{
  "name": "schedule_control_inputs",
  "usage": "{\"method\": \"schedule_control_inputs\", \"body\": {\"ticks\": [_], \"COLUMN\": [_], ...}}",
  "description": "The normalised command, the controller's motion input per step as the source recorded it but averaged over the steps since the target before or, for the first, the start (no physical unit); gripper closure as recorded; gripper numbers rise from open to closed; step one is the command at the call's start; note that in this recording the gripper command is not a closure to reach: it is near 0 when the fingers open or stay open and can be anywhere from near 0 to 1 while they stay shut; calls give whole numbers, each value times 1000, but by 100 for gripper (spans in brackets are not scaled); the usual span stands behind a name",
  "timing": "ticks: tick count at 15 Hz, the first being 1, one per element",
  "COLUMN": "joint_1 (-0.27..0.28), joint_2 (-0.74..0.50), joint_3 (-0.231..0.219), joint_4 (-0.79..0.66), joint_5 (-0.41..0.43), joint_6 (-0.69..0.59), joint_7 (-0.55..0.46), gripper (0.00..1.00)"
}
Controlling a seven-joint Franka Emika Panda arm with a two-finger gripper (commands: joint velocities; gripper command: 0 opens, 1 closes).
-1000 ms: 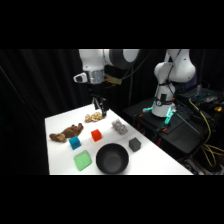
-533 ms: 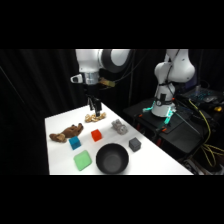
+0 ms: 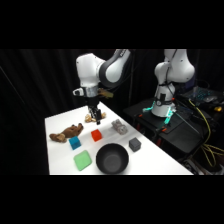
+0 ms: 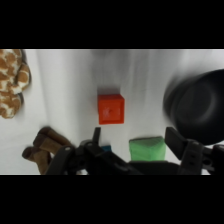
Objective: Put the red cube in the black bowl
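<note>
Gripper (image 3: 96, 120): hangs above the table's far part in the side view, upper centre-left of the frame, just above and behind the red cube; fingers (image 4: 96, 136) spread wide, holding nothing.

Red cube (image 3: 96, 135): on the white table (image 3: 60, 120), centre-left of the side view; in the wrist view (image 4: 110, 108) it sits mid-frame, above the gap between the fingers.

Black bowl (image 3: 112, 159): lower centre of the side view, near the cube, apart from it.

Green block (image 3: 82, 160): just left of the bowl.

Blue cube (image 3: 75, 143): left of the red cube.

Dark grey cube (image 3: 134, 144): right of the bowl.

Brown plush toy (image 3: 65, 133): left side.
</note>
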Motion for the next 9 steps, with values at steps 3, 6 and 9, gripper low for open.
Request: {"method": "schedule_control_inputs", "body": {"ticks": [3,6,9], "joint_1": [-67,-24,-9], "joint_2": [114,129,147], "joint_3": [52,21,3], "joint_4": [-53,-87,-61], "joint_5": [8,-124,-175], "joint_6": [376,490,418], "joint_7": [-103,14,77], "gripper": [0,0,0]}}
